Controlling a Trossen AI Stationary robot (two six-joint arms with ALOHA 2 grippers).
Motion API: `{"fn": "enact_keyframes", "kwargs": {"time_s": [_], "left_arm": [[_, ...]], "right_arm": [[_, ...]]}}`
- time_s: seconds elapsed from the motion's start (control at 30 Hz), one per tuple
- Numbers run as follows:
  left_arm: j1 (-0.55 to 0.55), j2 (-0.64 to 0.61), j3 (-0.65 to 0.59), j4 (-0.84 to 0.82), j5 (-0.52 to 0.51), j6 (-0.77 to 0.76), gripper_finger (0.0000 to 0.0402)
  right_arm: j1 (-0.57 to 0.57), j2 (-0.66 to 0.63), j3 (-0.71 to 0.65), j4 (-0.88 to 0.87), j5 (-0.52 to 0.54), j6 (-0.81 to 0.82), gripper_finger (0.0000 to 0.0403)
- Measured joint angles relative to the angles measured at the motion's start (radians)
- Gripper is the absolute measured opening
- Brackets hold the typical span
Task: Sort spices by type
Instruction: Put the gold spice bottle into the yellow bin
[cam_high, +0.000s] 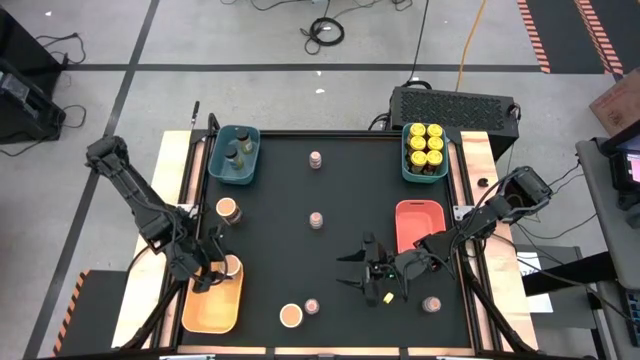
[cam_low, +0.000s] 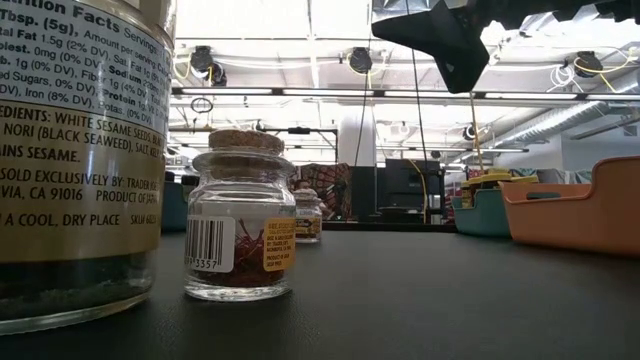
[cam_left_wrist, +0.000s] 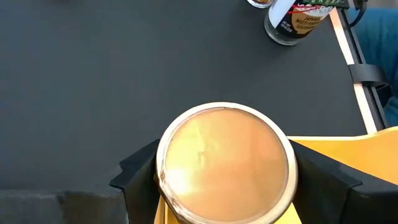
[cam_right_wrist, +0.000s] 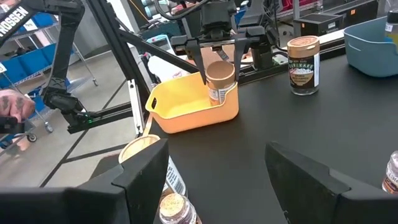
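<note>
My left gripper (cam_high: 224, 268) is shut on a tan-lidded spice jar (cam_left_wrist: 224, 163) at the far end of the yellow tray (cam_high: 210, 308), at the table's near left. My right gripper (cam_high: 352, 271) hangs open above the table's near middle with nothing between its fingers. Two more tan-lidded jars (cam_high: 228, 208) (cam_high: 291, 316) stand on the black mat, and several tiny pinkish-lidded jars (cam_high: 316, 220) are scattered on it. Dark-lidded jars sit in the teal tray (cam_high: 218, 165) at the far left. Yellow-lidded jars fill the teal tray (cam_high: 405, 160) at the far right. My left gripper pinches the tan-lidded jar between its two fingers, one on each side just under the lid (cam_right_wrist: 219, 76). The fingers (cam_right_wrist: 200, 61) come down from above, slanting. The jar stands upright with its lower part inside the yellow tray; the tray wall (cam_right_wrist: 205, 112) hides its base.
A red-orange tray (cam_high: 400, 228) lies at the right, beside my right arm. A tan-lidded jar (cam_low: 70, 160) and a tiny jar (cam_low: 240, 215) stand near the front edge, just left of my right gripper. A wide stretch of bare mat lies in the middle.
</note>
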Motion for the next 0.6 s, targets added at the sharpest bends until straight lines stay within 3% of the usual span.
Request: {"fn": "enact_keyframes", "kwargs": {"time_s": [0.6], "left_arm": [[-0.001,0.001,-0.003,-0.010,0.033,-0.043,0.0318]], "right_arm": [[-0.027,0.000,0.000,0.000,-0.001,-0.001,0.0260]]}}
